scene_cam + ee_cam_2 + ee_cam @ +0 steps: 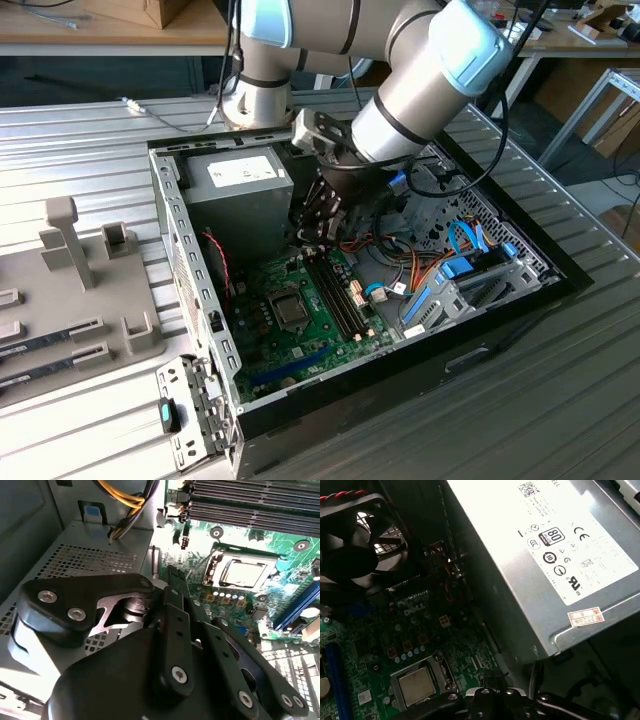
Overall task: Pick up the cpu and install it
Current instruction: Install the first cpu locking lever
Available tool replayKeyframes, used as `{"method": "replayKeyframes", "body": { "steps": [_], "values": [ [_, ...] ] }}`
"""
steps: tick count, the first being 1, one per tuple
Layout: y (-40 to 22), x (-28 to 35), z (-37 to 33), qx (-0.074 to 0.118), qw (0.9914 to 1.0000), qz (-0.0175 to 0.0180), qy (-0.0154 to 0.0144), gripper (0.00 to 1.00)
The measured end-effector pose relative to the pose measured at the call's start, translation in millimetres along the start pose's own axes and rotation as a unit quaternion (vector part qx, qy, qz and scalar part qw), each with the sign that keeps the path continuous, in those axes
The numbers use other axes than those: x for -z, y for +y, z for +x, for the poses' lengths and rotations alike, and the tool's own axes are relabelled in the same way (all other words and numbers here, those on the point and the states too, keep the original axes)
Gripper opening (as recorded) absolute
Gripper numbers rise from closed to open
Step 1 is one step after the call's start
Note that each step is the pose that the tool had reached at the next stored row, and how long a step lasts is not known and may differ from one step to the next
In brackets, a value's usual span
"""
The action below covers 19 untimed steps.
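Gripper [172, 575] above motherboard [250, 545]; cpu [243, 573] flat in socket, square.

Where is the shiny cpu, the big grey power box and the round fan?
cpu [415, 686]: first wrist view, silvery top plate.
power supply [555, 550]: first wrist view, labelled grey side.
fan [362, 535]: first wrist view, black blades.

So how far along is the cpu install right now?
The cpu already sits in its socket on the motherboard, silver top showing in both wrist views. The end effector hangs above the board beside the power supply, holding nothing I can see. Whether the socket's retention frame is latched can't be told.
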<state>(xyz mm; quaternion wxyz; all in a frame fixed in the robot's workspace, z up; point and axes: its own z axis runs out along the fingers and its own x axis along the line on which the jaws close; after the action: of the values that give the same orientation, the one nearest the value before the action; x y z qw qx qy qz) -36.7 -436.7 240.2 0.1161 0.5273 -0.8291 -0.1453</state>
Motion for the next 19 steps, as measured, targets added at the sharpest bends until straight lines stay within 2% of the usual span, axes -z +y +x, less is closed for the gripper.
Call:
{"method": "replayKeyframes", "body": {
  "steps": [2, 5, 7, 9, 10, 12, 17, 18, 19],
  "values": [
    [-0.7, 0.0, 2.2, 0.004, 0.99999, 0.0002, 0.0016, 0.11],
    [-0.8, 0.0, 2.3, 0.009, 0.9999, 0.0031, 0.0099, 0.11],
    [-0.7, 0.0, 2.4, 0.011, 0.99972, 0.0071, 0.0197, 0.11],
    [-0.7, 0.0, 2.3, 0.012, 0.99933, 0.0124, 0.0322, 0.11],
    [-0.7, 0.0, 2.4, 0.012, 0.99897, 0.0161, 0.0408, 0.11],
    [-0.7, 0.0, 2.3, 0.012, 0.99744, 0.0266, 0.0653, 0.11],
    [-0.8, 0.0, 2.4, 0.014, 0.99486, 0.0383, 0.0927, 0.11],
    [-0.9, 0.1, 2.5, 0.015, 0.99463, 0.0391, 0.0947, 0.11],
    [-1.1, 0.2, 3.2, 0.015, 0.99461, 0.0391, 0.0949, 0.11]
  ]
}}
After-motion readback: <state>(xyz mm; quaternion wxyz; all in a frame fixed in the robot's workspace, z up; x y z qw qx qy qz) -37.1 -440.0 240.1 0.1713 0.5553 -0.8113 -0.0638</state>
